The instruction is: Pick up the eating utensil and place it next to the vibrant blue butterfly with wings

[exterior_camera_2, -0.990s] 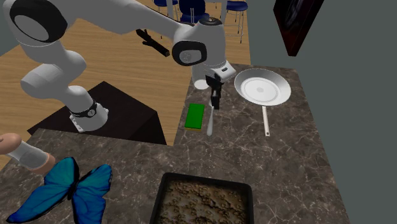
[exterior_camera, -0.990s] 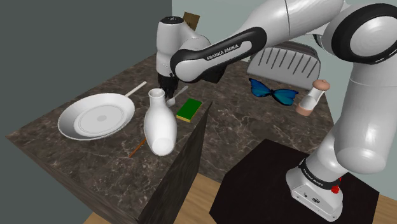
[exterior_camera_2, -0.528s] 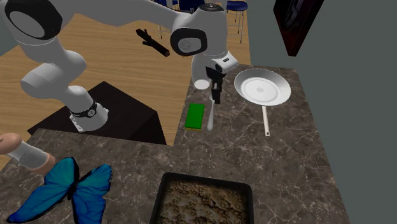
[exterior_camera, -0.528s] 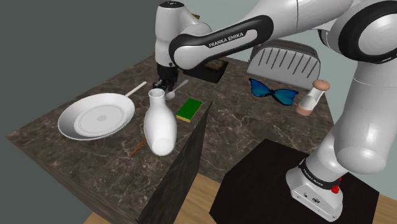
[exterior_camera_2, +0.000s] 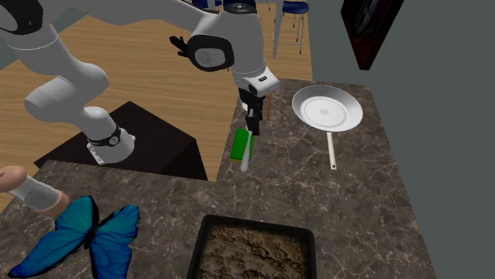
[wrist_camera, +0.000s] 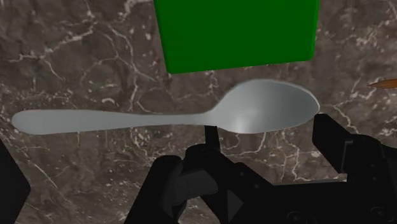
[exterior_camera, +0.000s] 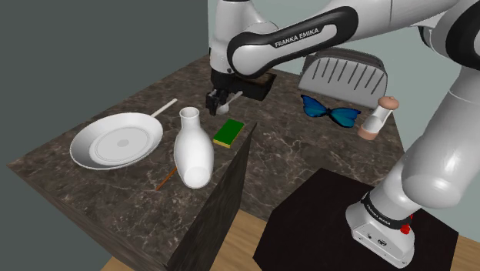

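Closest to the shoulder camera, near the surface's front edge, stands a glossy white bottle-shaped vase (exterior_camera: 192, 154), round-bellied with a narrow neck and flared lip. A thin brown stick (exterior_camera: 163, 182) lies just beside its base on the dark, pale-veined marble surface (exterior_camera: 108, 196). Toward the corner at the shoulder view's left sits a shallow round white pan (exterior_camera: 115, 141), its slim straight handle pointing to the far edge.

Behind the vase, close to the edge that faces the black box stand (exterior_camera: 323, 208), lies a flat rectangular green sponge (exterior_camera: 228, 132) with a yellow side. Just beyond and above it, the all-black end effector (exterior_camera: 218, 98) is closed on a smooth silver-grey spoon (wrist_camera: 172, 119). The spoon is raised off the marble, its oval bowl and long tapering handle hanging by the sponge's far end.

The white arm crosses in front of a dark rectangular tray (exterior_camera: 264, 86), whose filling looks brown and crumbly in the second exterior view. Farther along lies a vivid blue butterfly with dark-edged wings (exterior_camera: 329, 110), spread flat and well apart from the spoon. Beside it a white shaker with a tan knob (exterior_camera: 375, 119) stands upright. At the far edge rests a grey ribbed rack (exterior_camera: 344, 73).
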